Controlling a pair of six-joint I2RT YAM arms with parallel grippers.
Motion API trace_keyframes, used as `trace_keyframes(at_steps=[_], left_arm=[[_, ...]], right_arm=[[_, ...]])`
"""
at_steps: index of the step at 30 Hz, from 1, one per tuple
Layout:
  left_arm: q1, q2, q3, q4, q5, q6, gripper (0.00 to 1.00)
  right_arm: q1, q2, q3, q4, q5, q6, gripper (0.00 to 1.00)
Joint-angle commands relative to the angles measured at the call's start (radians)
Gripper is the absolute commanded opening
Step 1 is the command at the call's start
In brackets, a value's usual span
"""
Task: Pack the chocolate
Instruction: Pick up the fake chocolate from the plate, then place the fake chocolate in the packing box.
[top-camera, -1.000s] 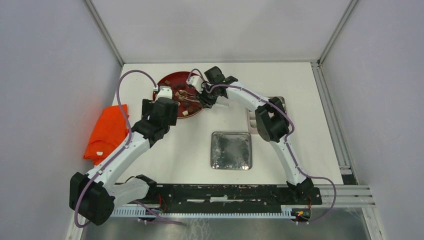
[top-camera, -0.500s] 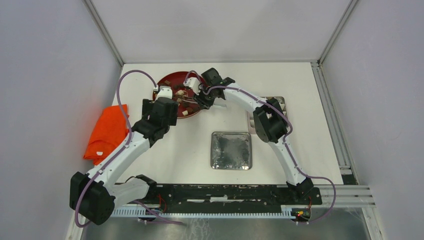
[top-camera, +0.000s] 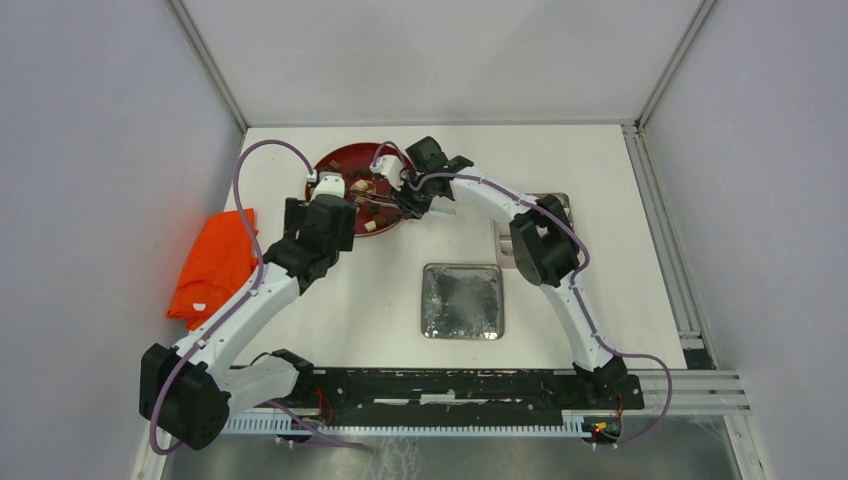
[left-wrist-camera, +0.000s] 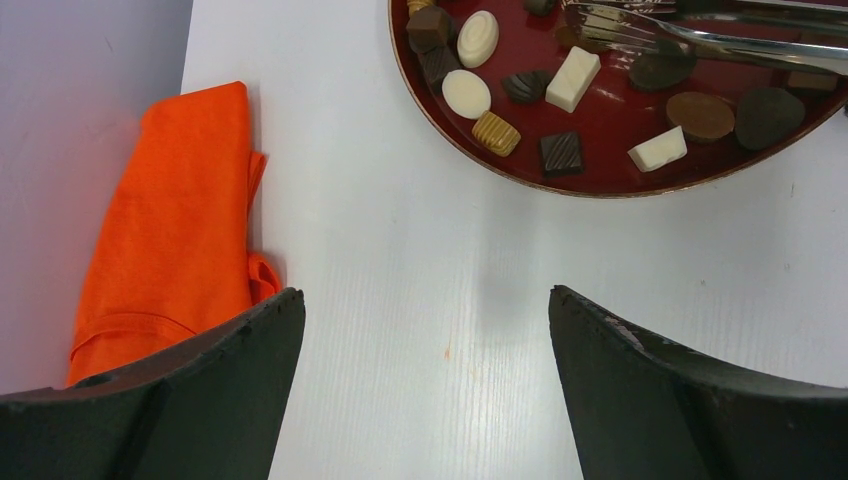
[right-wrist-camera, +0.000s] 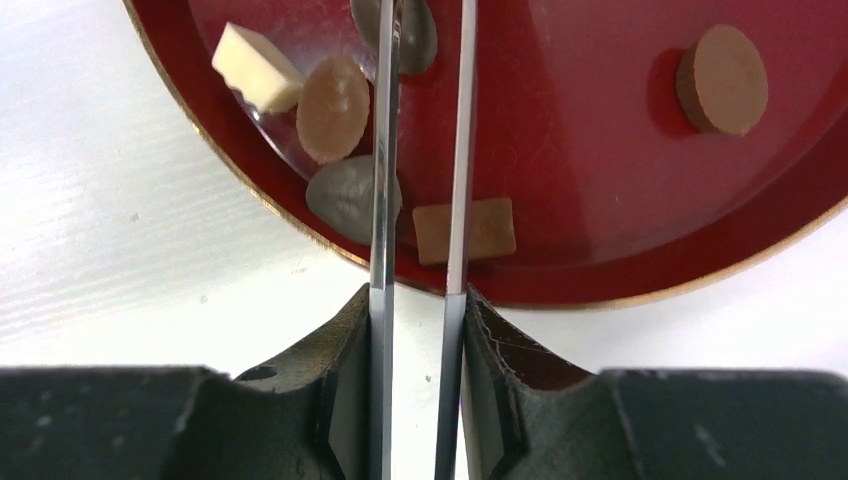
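Several chocolate pieces, dark brown, light brown and cream-white, lie on the round dark-red plate (top-camera: 340, 162). In the left wrist view a white oval (left-wrist-camera: 478, 38), a gold ribbed piece (left-wrist-camera: 496, 133) and a dark square (left-wrist-camera: 561, 152) lie near the plate's (left-wrist-camera: 610, 150) near rim. My right gripper (right-wrist-camera: 417, 300) is shut on metal tongs (right-wrist-camera: 381, 150), whose two arms reach over the plate (right-wrist-camera: 600, 150) above a light brown rectangle (right-wrist-camera: 485, 230) and a dark leaf-shaped piece (right-wrist-camera: 340, 195). The tong tips are in view in the left wrist view. My left gripper (left-wrist-camera: 427, 300) is open and empty over bare table just in front of the plate.
A folded orange cloth (top-camera: 213, 265) lies left of the left arm, also in the left wrist view (left-wrist-camera: 170, 220). A square silvery lid or tray (top-camera: 462, 300) lies mid-table. A pale box (top-camera: 560, 202) is mostly hidden behind the right arm.
My right gripper with the tongs has shifted slightly left over the plate. The left arm has not moved.
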Motion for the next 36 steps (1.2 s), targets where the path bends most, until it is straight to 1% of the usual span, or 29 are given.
trace_keyframes(at_steps=[1,8,11,16,22,31,33,36], left_arm=[[0.007,-0.012,0.015,0.031,0.008,0.031,0.96],[0.008,-0.019,0.014,0.029,0.015,0.029,0.95],[0.007,-0.024,0.012,0.029,0.015,0.028,0.95],[0.008,-0.028,0.013,0.028,0.02,0.027,0.95],[0.008,-0.046,0.01,0.025,0.031,0.022,0.95],[0.007,-0.059,0.015,0.02,0.068,0.02,0.94],[0.008,-0.064,0.013,0.018,0.075,0.018,0.94],[0.007,-0.075,0.01,0.018,0.082,0.017,0.94]], right_arm=[[-0.031,-0.144,-0.048,0.054,-0.008,0.012,0.0],[-0.08,-0.204,-0.092,0.063,-0.038,0.025,0.0],[-0.099,-0.254,-0.144,0.067,-0.06,0.023,0.0],[-0.134,-0.369,-0.259,0.071,-0.092,0.019,0.0],[-0.208,-0.577,-0.458,0.065,-0.103,-0.007,0.0],[-0.444,-0.885,-0.793,0.068,-0.098,-0.034,0.0],[-0.507,-0.944,-0.871,0.08,-0.083,-0.043,0.0],[-0.628,-1.004,-0.944,0.076,-0.092,-0.067,0.0]])
